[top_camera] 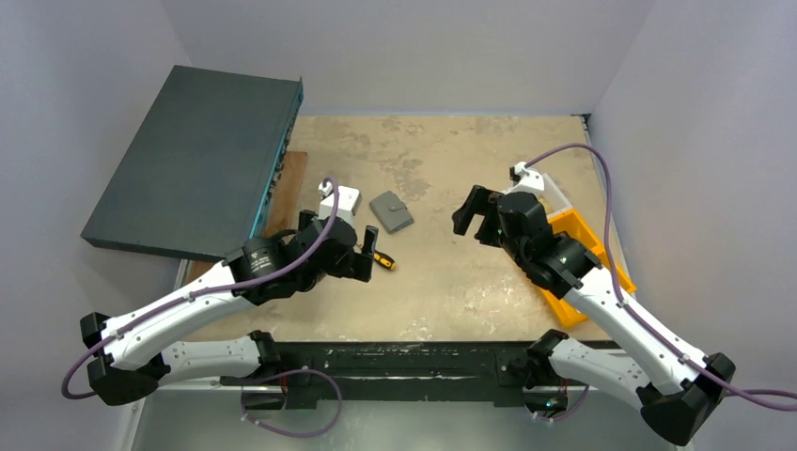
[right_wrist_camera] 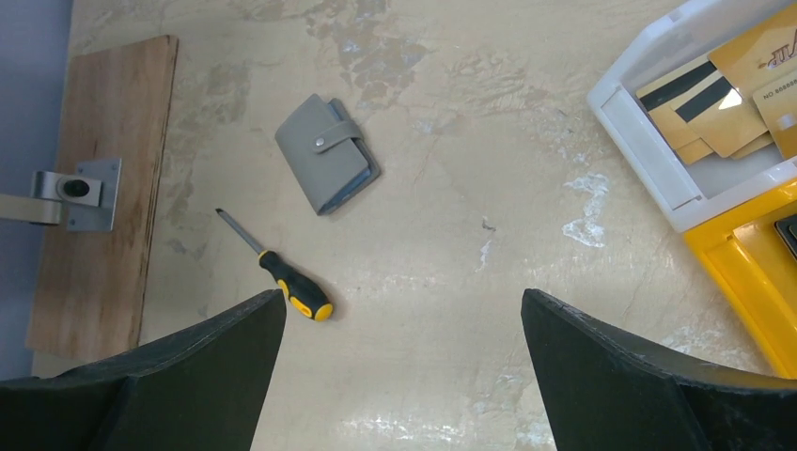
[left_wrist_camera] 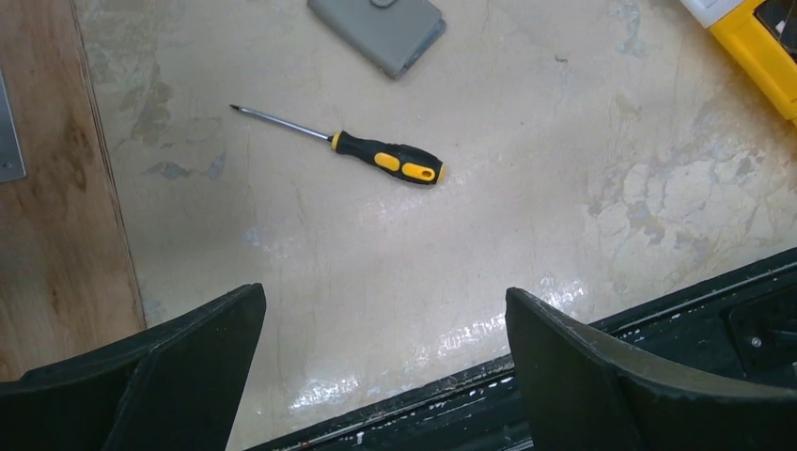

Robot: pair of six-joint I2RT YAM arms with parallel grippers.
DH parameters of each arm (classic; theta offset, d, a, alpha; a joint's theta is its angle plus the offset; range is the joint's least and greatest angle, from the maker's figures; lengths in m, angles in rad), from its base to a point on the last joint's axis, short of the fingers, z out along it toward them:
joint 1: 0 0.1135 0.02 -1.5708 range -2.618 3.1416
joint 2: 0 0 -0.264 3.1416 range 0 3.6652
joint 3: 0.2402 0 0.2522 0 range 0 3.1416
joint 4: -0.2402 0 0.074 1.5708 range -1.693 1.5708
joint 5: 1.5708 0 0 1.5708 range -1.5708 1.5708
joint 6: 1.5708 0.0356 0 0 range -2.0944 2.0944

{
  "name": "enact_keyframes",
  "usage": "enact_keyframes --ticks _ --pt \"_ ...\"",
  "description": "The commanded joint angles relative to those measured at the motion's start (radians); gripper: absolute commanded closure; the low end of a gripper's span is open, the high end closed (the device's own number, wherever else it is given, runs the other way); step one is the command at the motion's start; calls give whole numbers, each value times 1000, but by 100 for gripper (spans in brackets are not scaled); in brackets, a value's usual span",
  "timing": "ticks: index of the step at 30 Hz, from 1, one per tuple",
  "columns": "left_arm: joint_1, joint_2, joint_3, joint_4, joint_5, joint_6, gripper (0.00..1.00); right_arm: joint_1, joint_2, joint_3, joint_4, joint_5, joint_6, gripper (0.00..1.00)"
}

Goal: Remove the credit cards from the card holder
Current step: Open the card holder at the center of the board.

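The card holder (top_camera: 391, 211) (right_wrist_camera: 327, 164) is a small grey wallet lying flat mid-table. It is folded closed with its snap tab fastened, so anything inside is hidden. Only its corner (left_wrist_camera: 381, 28) shows at the top of the left wrist view. Several gold credit cards (right_wrist_camera: 724, 99) lie in a white tray (right_wrist_camera: 648, 141) at the right. My left gripper (top_camera: 365, 258) (left_wrist_camera: 385, 319) hovers open and empty, left and nearer than the holder. To the holder's right, my right gripper (top_camera: 475, 218) (right_wrist_camera: 404, 319) is open and holds nothing.
A black-and-yellow screwdriver (top_camera: 381, 260) (left_wrist_camera: 376, 155) (right_wrist_camera: 277, 268) lies just beside the left gripper. An orange bin (top_camera: 587, 272) (right_wrist_camera: 752, 272) adjoins the white tray. A large dark box (top_camera: 197, 160) leans at the back left over a wooden board (right_wrist_camera: 103, 188) with a metal bracket (right_wrist_camera: 75, 193).
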Motion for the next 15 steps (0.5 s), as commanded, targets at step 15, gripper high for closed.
enact_keyframes --ticks 15 --pt "131 32 119 68 100 178 0 -2 56 108 70 49 -29 1"
